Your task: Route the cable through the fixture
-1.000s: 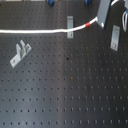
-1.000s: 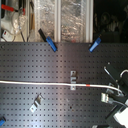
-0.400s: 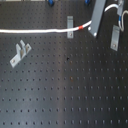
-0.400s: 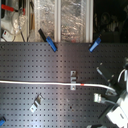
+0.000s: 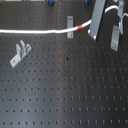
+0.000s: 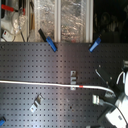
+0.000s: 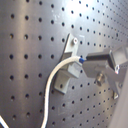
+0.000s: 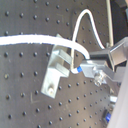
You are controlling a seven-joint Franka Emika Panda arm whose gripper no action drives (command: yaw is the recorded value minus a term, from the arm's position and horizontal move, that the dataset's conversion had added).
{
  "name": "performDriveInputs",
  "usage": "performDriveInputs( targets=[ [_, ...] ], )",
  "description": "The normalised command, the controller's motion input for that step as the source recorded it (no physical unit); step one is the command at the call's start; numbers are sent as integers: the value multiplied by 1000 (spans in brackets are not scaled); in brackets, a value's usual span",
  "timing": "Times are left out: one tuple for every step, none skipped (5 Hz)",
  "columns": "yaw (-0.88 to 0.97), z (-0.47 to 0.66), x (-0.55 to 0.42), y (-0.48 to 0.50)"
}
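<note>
**Cable held at a bracket on the perforated board**

In the first exterior view, the cable (image 5: 35,31) enters from the first exterior view's left edge and runs along the far part of the black perforated board (image 5: 65,85). Nearer the front, beside that left edge, stands a small metal clip (image 5: 20,53), apart from the cable. Further right, the cable passes a second fixture (image 5: 70,30), where its red-orange band (image 5: 80,25) shows, then reaches the gripper (image 5: 95,31). In the first wrist view, the fingers (image 7: 97,62) pinch the cable partway along, just beside a grey bracket (image 7: 67,70). At the board's far edge, in the second exterior view, sit two blue clamps (image 6: 51,44).
</note>
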Motion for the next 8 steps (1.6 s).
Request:
performDriveInputs(
  targets=[
    [0,0,-21,-19],
    [111,0,-135,144],
    [280,66,-489,130],
    [46,3,-148,-49],
    [169,2,-139,57],
    [149,285,-666,-370],
    [0,2,-48,-31],
    [26,48,-810,16]
  ],
)
